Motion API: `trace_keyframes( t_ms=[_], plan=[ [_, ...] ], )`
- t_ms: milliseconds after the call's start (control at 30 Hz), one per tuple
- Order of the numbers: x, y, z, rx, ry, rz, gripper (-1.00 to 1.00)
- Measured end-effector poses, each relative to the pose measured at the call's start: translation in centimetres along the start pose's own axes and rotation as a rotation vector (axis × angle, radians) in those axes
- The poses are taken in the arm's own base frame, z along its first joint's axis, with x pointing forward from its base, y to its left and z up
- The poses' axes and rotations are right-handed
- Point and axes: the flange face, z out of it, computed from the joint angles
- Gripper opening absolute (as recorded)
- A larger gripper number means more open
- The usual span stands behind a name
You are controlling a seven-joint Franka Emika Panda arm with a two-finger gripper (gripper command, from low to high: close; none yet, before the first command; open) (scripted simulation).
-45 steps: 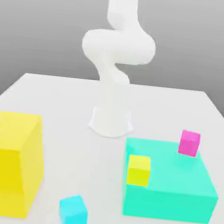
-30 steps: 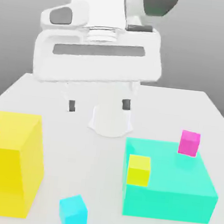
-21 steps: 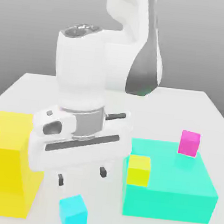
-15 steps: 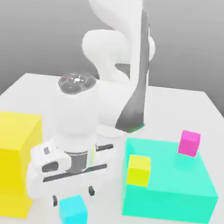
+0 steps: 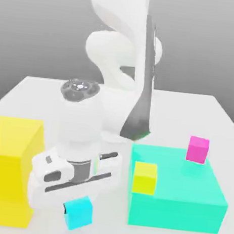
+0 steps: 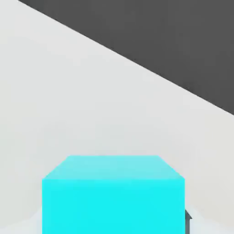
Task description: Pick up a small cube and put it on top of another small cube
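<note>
- Exterior view: I see my gripper low at the near edge of the table, closed onto the small cyan cube, between the big yellow block on the left and the teal block on the right.
- Magenta cube sits on the teal block's far right; yellow cube at its near left.
- Hand view: cyan cube right under the hand, pinched.

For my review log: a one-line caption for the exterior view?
Gripper shut on cyan cube between yellow block and teal block.
</note>
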Motion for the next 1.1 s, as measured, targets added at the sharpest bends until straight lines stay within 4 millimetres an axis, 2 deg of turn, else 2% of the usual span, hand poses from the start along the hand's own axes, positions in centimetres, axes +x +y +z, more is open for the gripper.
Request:
trace_keyframes(
  t_ms=[67,167,267,333,433,533,633,667,800,967,1000,1100],
  plan=[
    [0.0,-4.3,-1.5,0.012,0.007,-0.112,-1.0],
    [-2.5,-11.1,-4.7,0.042,0.007,-0.296,-1.0],
    [-7.0,-17.9,-8.1,0.059,0.008,-0.507,-1.0],
    [-10.9,-22.0,-10.3,0.06,0.013,-0.656,-1.0],
    [-14.9,-24.3,-13.5,0.045,0.029,-0.798,-1.0],
    [-20.1,-26.6,-16.3,0.012,0.055,-0.963,-1.0],
    [-25.0,-27.3,-18.2,-0.022,0.074,-1.098,-1.0],
    [-26.2,-26.8,-18.3,-0.022,0.067,-1.119,-1.0],
    [-29.1,-23.6,-16.8,0.02,0.003,-1.137,-1.0],
    [-29.6,-23.1,-11.3,0.029,-0.009,-1.139,-1.0],
    [-29.7,-23.1,-10.6,0.029,-0.009,-1.139,1.0],
    [-29.7,-23.1,-10.6,0.029,-0.009,-1.139,1.0]
  ],
)
